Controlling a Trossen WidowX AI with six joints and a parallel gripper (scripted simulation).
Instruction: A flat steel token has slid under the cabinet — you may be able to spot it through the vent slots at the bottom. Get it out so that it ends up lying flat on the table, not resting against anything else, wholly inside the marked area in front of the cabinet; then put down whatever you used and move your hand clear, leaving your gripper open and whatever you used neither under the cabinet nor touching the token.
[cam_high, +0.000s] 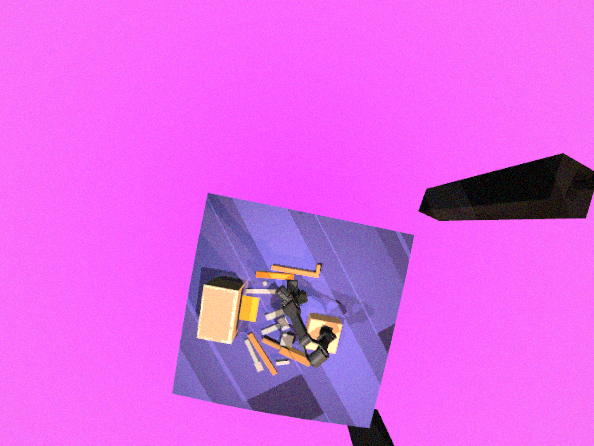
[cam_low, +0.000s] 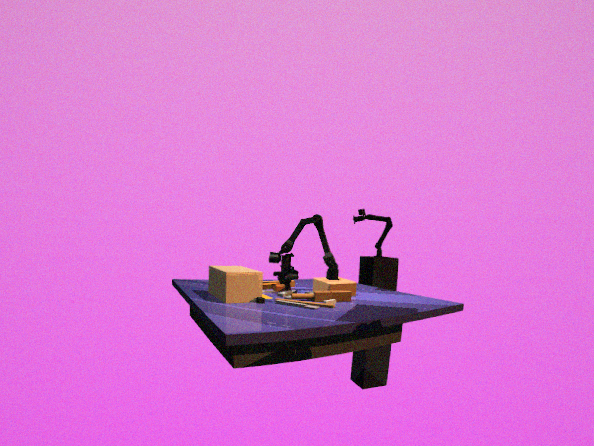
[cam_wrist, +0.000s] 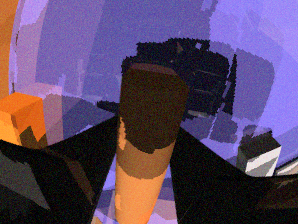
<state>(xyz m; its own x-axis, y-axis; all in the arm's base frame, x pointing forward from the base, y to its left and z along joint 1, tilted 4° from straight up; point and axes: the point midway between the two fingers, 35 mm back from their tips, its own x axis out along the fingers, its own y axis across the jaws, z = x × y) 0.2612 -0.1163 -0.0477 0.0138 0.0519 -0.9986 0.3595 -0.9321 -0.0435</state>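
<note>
The tan cabinet (cam_high: 218, 314) (cam_low: 222, 286) stands at the left of the table. The yellow marked area (cam_high: 249, 308) (cam_low: 267, 297) lies against its front side. The steel token cannot be made out in any view, and the vent slots are not visible. My gripper (cam_high: 291, 295) (cam_low: 286, 286) (cam_wrist: 145, 127) points down at the table, to the right of the marked area in the top view. It is shut on a thick orange-brown handle (cam_wrist: 142, 187), which runs between the fingers in the wrist view. The far part of the held tool is hidden or cannot be told.
Orange bars (cam_high: 295, 270) (cam_high: 275, 275) lie beyond the gripper. A pale stick (cam_high: 260, 291) lies left of it. Grey pieces (cam_high: 287, 340), a long orange bar (cam_high: 262, 354) and a pale tool (cam_high: 253, 354) lie on the near side. A black block (cam_low: 260, 300) is by the cabinet.
</note>
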